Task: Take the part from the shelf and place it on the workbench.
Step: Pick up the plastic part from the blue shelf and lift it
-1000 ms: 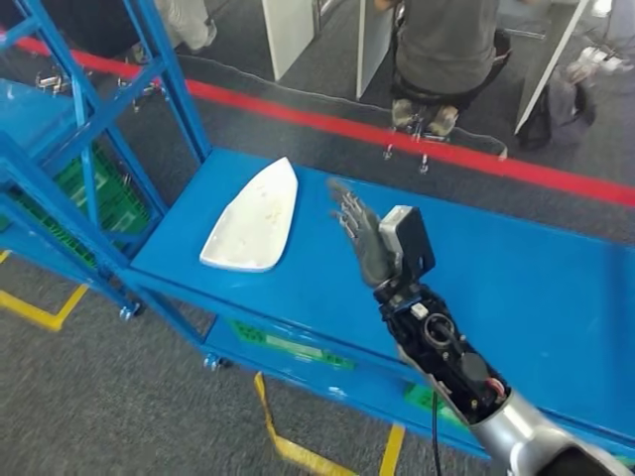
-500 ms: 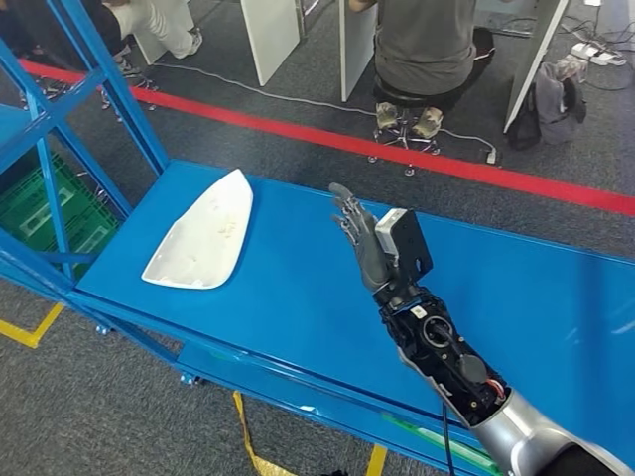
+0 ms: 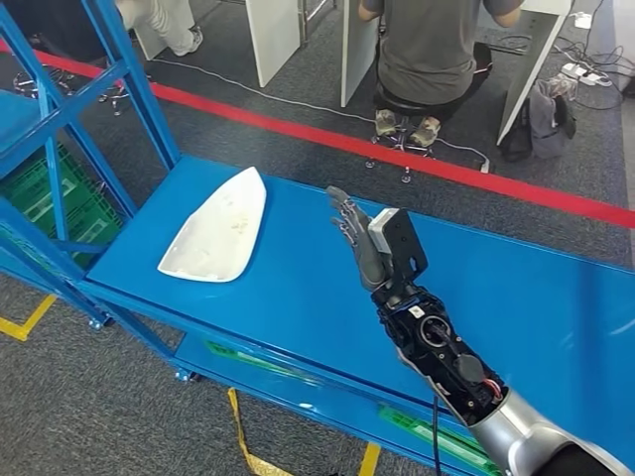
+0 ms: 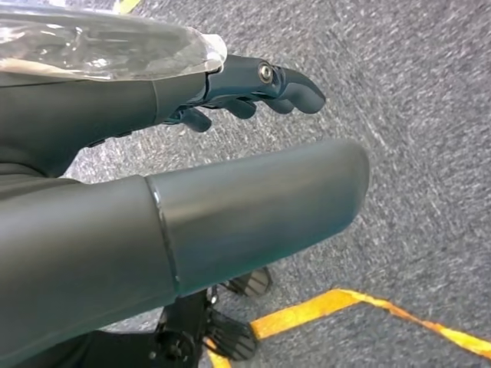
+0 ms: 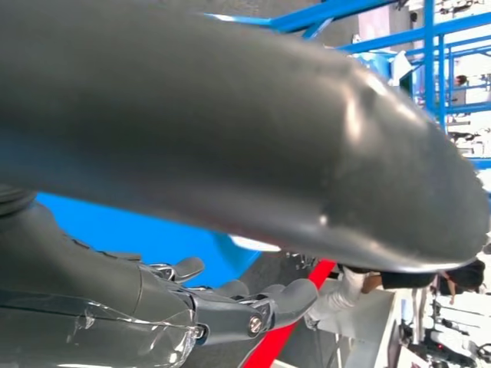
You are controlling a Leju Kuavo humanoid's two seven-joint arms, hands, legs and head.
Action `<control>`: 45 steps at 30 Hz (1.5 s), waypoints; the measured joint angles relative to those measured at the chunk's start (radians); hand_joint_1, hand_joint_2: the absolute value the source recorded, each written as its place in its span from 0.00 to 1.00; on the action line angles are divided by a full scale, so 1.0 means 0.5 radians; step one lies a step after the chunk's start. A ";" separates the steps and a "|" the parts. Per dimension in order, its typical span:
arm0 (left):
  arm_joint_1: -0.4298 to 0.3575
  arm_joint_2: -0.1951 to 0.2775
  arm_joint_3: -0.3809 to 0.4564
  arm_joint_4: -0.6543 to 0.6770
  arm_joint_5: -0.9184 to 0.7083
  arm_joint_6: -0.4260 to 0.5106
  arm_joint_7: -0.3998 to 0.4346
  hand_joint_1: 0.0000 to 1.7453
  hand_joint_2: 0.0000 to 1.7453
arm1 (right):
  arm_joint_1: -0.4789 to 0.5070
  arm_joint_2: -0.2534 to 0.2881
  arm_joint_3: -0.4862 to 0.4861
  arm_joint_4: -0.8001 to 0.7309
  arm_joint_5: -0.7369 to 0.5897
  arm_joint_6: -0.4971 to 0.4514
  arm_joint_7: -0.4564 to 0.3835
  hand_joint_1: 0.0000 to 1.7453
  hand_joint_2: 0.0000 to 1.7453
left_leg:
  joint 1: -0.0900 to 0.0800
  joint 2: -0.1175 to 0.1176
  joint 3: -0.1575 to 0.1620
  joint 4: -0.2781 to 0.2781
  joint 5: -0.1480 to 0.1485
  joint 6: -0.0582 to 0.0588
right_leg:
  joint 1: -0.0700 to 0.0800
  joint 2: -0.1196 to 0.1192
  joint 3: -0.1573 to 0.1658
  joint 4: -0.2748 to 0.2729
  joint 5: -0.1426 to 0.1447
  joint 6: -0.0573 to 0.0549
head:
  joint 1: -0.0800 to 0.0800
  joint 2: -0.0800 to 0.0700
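I am holding my right hand [image 3: 359,238] out above the blue workbench [image 3: 524,307], fingers stretched forward and spread apart, gripping nothing. In the right wrist view my thumb [image 5: 243,115] is lying long across the picture and the darker fingers [image 5: 272,303] are reaching out below it, apart from the thumb, with nothing between them.

The white part [image 3: 217,230] is lying flat on the workbench, toward the end that meets the blue shelf frame [image 3: 97,89]. It is sitting well apart from my right hand, on my left of it, with bare blue surface between the two. Its pointed end is facing the far edge of the workbench, its broad end the near edge.

My left hand [image 4: 173,222] is hanging over grey carpet, away from the workbench; its thumb and fingers [image 4: 266,80] are lying straight and apart, and nothing is in them. A yellow floor line [image 4: 370,310] is running across the carpet beneath it.

Beyond the far edge of the workbench a red floor stripe [image 3: 464,169] is crossing the carpet, and past that stripe a person [image 3: 431,50] is sitting at a white desk [image 3: 539,50], back turned to the workbench. Green crates [image 3: 45,203] are resting low inside the shelf frame, beside the end of the workbench where the part is lying.
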 joint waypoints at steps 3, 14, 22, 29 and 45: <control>0.004 -0.010 0.000 0.000 0.000 0.000 -0.001 0.00 0.00 | -0.003 -0.002 0.002 0.005 0.000 0.001 0.001 0.00 0.00 | 0.001 0.002 0.008 -0.007 0.003 0.006 | 0.002 -0.008 -0.153 0.370 -0.174 0.015 | 0.002 0.000; 0.007 -0.028 0.000 0.000 -0.004 0.005 -0.004 0.00 0.00 | -0.024 -0.002 0.011 0.017 0.000 0.010 0.000 0.00 0.00 | -0.006 -0.002 0.005 0.072 -0.060 -0.050 | 0.009 -0.016 0.177 -0.205 0.061 -0.070 | -0.003 0.000; 0.006 -0.029 0.001 0.000 -0.029 0.041 0.001 0.00 0.00 | -0.069 -0.002 0.027 0.042 -0.012 0.028 -0.037 0.00 0.00 | 0.071 -0.002 -0.201 0.379 -0.099 -0.132 | -0.029 -0.017 0.198 -0.220 0.056 -0.068 | -0.009 0.000; 0.004 -0.041 0.001 0.000 -0.031 0.046 -0.002 0.00 0.00 | -0.097 -0.002 0.046 0.055 -0.014 0.036 -0.041 0.00 0.00 | 0.081 -0.021 -0.036 -0.005 0.038 -0.127 | -0.018 -0.006 0.202 -0.221 0.040 -0.111 | 0.011 0.000; 0.004 -0.040 0.002 0.000 -0.035 0.064 -0.002 0.00 0.00 | -0.119 -0.001 0.109 0.105 0.000 0.043 -0.045 0.00 0.00 | 0.066 -0.026 -0.035 -0.001 0.028 -0.094 | -0.023 -0.008 0.227 -0.261 0.054 0.009 | 0.014 0.000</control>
